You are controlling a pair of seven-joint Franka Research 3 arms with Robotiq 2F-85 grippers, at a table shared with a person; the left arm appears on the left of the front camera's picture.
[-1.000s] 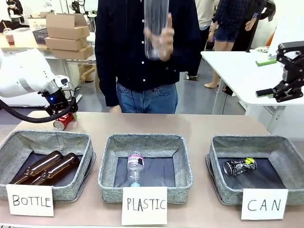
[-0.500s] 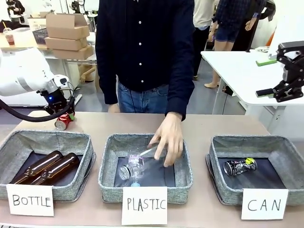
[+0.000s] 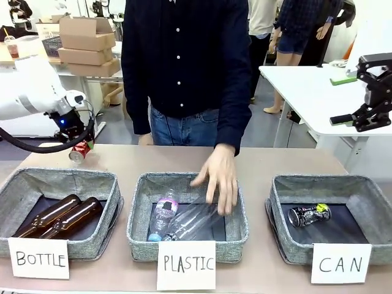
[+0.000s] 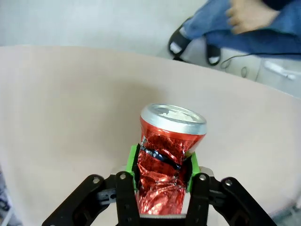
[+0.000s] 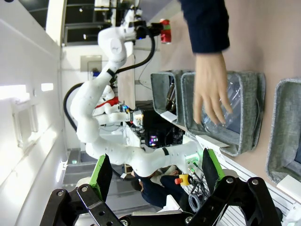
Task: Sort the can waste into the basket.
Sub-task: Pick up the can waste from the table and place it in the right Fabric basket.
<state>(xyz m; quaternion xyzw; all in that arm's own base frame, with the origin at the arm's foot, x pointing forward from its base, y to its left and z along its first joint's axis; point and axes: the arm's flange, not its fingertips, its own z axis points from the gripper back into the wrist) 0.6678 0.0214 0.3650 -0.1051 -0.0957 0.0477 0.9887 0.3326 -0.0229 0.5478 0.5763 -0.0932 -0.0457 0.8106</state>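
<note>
My left gripper is shut on a crushed red can and holds it just above the table at the far left, behind the BOTTLE bin. In the left wrist view the red can sits squeezed between the green pads, its silver top facing away. A dark can with yellow-green print lies in the grey basket marked "CAN" at the right. My right gripper hangs high at the far right, open and empty; its green pads stand wide apart.
The middle bin marked "PLASTIC" holds clear plastic bottles, with a person's hand reaching into it. The left bin marked "BOTTLE" holds two brown glass bottles. A white side table stands behind at the right.
My left gripper has lifted the red can a little off the table. The person's hand came down with a clear bottle and laid it in the PLASTIC bin.
</note>
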